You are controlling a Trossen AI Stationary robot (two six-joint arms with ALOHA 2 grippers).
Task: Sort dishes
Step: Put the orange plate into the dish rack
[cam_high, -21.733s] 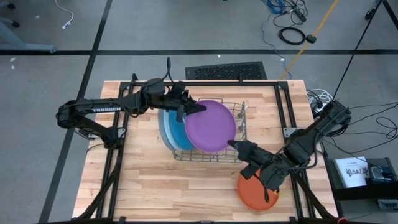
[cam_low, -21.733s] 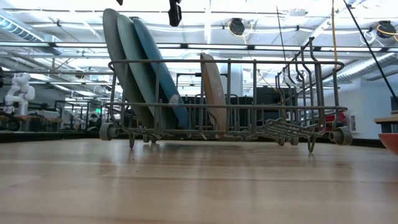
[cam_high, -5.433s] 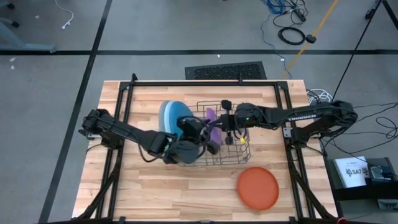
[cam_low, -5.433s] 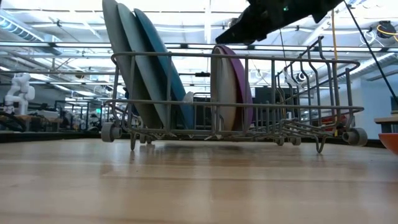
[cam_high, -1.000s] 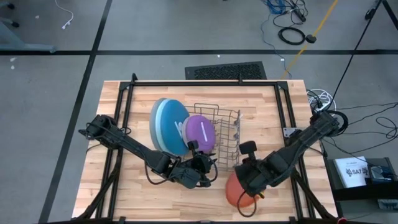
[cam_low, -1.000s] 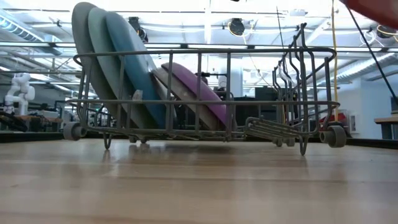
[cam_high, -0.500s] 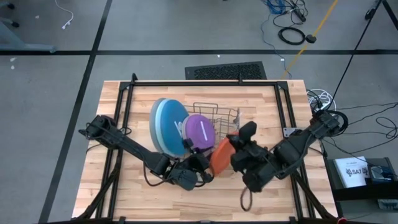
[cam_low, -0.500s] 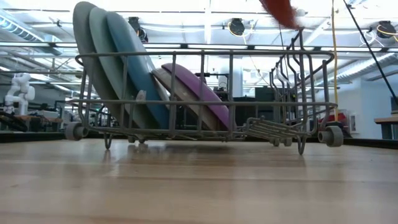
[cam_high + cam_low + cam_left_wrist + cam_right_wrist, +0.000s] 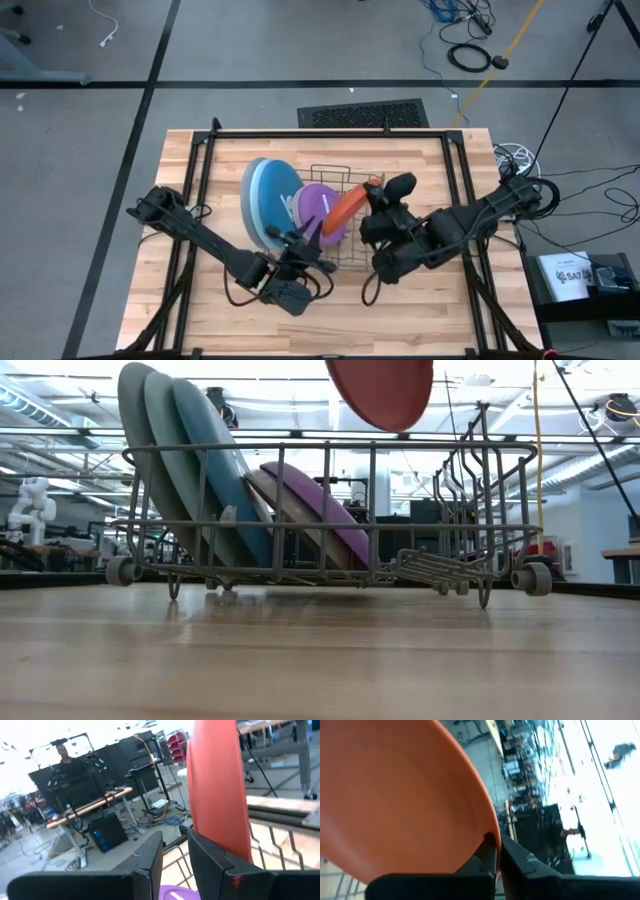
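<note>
Orange-red plate (image 9: 380, 392) above the rack (image 9: 420, 565), rim pinched in right tool (image 9: 496, 851), left tool (image 9: 175, 852) slightly open, empty.

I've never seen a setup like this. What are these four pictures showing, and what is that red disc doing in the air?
Two robot arms work at a wooden table. One camera looks straight down, one sits at table height, and one rides on each wrist. On the table stands a wire rack with three large plates: light blue, grey and darker blue. Two small ones lean beside them: beige and purple. The red disc is an orange plate, pinched at its rim by the right gripper and hanging above the rack. The left gripper waits by the rack's near side, fingers apart, holding nothing.
</note>
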